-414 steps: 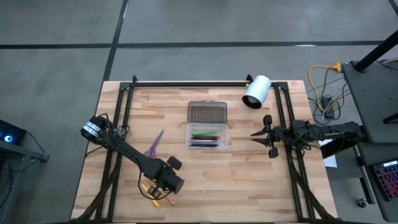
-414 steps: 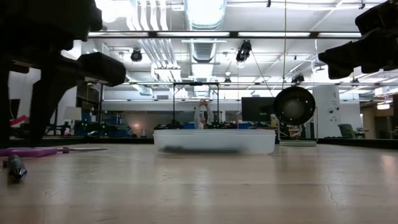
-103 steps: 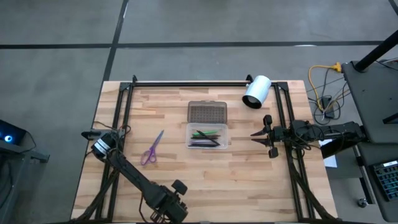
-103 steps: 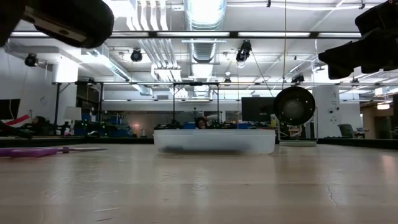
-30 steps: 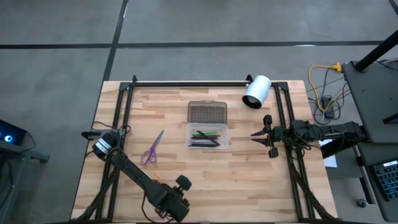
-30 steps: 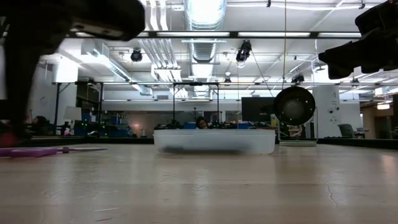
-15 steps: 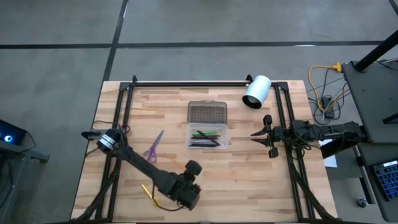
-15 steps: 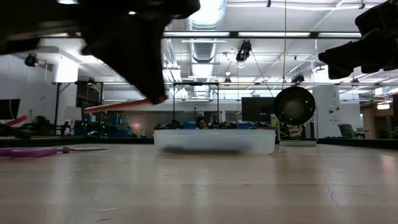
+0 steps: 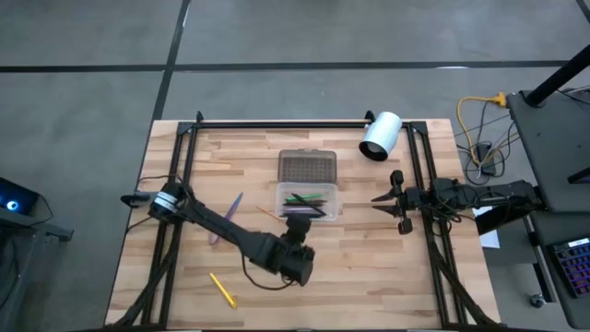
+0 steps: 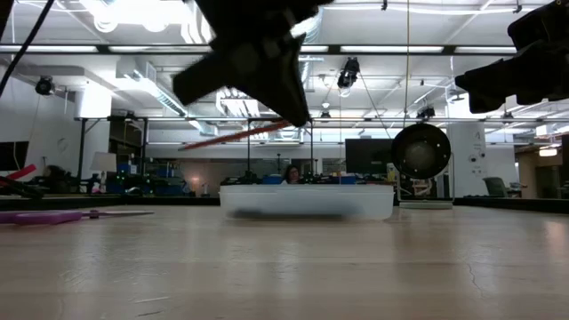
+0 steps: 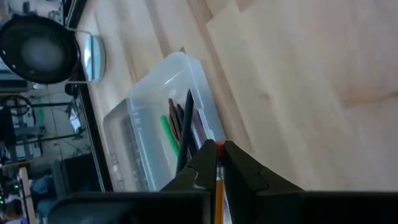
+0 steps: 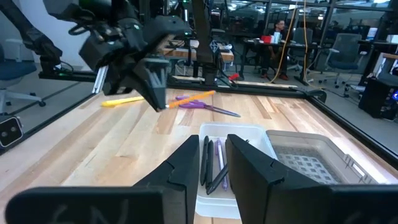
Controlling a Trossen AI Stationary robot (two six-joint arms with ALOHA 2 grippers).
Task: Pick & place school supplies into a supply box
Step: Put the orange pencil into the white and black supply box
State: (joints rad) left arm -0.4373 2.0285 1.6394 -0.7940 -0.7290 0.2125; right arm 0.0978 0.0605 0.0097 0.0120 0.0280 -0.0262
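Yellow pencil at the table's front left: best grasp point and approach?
Take the yellow pencil at mid-length, coming straight down from above with the fingers turned across its shaft. It lies flat and diagonal on the table with nothing touching it, so both sides look free. The left gripper is nearer, but it is shut on the orange pencil.

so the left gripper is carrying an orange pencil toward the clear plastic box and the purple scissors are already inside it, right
Not quite. The left gripper does hold the orange pencil near the clear plastic box, but the high view shows the purple scissors still lying on the wooden table, left of the box.
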